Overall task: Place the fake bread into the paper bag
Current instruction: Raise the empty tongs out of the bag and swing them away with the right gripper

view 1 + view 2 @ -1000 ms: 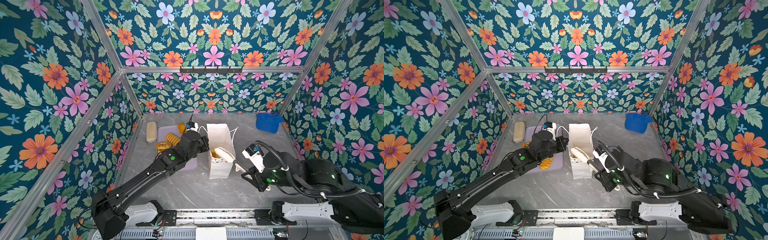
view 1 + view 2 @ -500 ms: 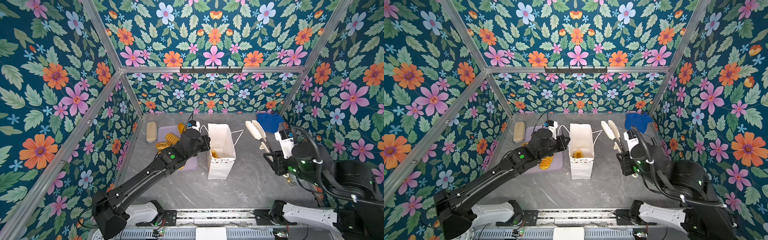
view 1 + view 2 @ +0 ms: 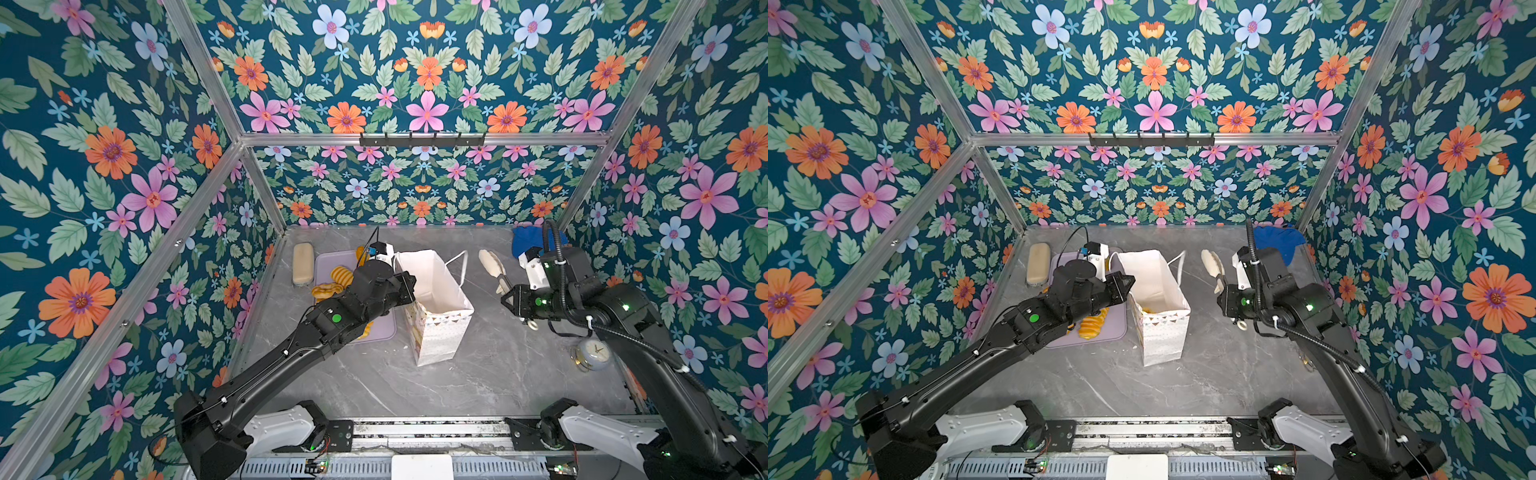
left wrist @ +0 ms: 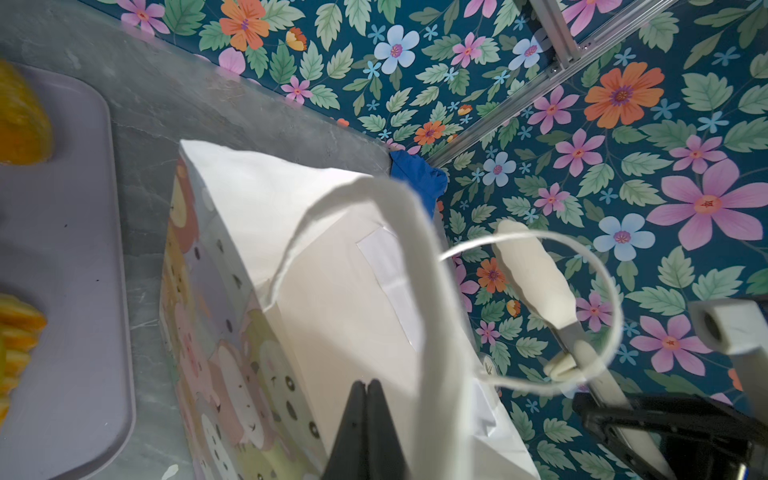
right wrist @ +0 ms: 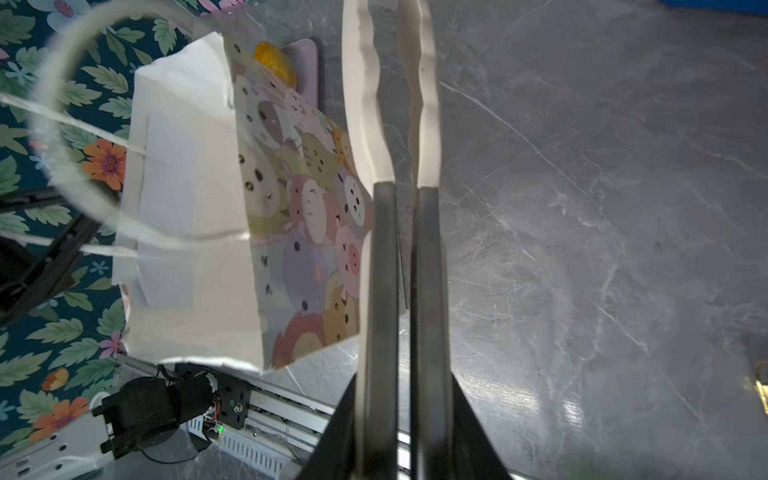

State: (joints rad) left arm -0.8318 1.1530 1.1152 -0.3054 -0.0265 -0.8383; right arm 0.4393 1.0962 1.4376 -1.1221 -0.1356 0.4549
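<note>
The tall white paper bag point(image 3: 440, 332) with its printed outside stood open on the grey marbled surface point(image 3: 498, 374), thin, light and likely to tip or crumple. Just left of it lay the flat lilac plastic tray point(image 3: 380, 332) bearing the glossy golden-yellow fake bread point(image 3: 341, 274); these toys looked hard, light and slippery, best taken across the ridged middle. The left arm stretched over the tray, its left gripper point(image 4: 366, 399) closed, apparently pinching the bag's rim; the right arm bent beside the bag, the right gripper point(image 5: 401, 386) clamping cream-tipped metal tongs point(image 5: 365, 104), their blades narrow and empty.
</note>
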